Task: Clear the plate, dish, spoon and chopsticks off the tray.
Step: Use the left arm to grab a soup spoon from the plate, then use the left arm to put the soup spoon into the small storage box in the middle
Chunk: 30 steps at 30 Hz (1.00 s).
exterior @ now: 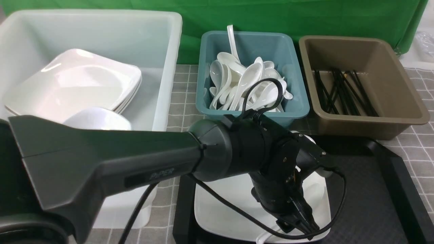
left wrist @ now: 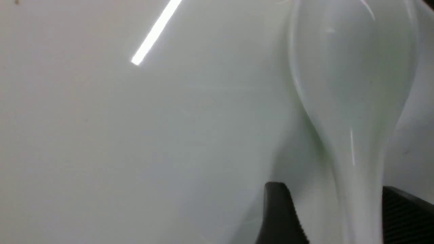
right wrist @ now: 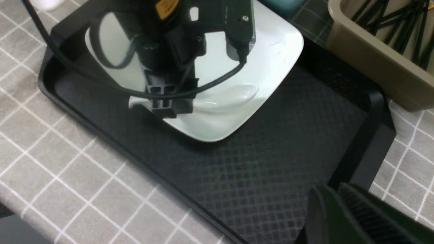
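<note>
Backdrop at 12 o'clock: green cloth (exterior: 305, 17), slightly creased, spanning my front view. The table is under a grey tablecloth (exterior: 183, 98) with a white grid, showing at 9, 12 and 3. Pale surface (exterior: 415, 56) past the cloth's edge at 2. Light looks even; one strip-light glare (left wrist: 154, 34) on left wrist view.

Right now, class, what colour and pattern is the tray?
Tray: black, diamond-textured; best in right wrist view.
</note>
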Each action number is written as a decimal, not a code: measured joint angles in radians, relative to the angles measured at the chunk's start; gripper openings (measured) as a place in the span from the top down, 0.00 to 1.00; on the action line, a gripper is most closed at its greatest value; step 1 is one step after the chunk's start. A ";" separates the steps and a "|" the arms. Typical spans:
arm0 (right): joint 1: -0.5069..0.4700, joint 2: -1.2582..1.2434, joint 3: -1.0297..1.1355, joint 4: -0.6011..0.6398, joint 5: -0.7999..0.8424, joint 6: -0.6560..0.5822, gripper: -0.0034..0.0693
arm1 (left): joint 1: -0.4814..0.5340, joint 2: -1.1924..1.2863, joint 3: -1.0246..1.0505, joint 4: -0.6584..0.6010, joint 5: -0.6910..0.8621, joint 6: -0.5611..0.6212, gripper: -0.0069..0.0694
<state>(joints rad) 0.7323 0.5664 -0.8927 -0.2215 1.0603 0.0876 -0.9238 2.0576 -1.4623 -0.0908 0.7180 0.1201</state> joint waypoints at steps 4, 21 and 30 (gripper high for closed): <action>0.000 0.000 0.000 0.002 0.000 0.000 0.83 | 0.000 0.005 -0.001 0.006 -0.004 0.000 0.61; 0.000 0.000 0.000 -0.005 -0.001 -0.027 0.82 | 0.000 -0.134 -0.020 0.015 0.016 0.018 0.78; 0.000 0.000 0.000 -0.009 -0.024 -0.027 0.80 | 0.142 -0.217 -0.195 0.081 -0.050 0.018 0.78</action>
<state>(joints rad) 0.7323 0.5664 -0.8927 -0.2301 1.0358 0.0609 -0.7822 1.8401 -1.6575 -0.0096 0.6678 0.1382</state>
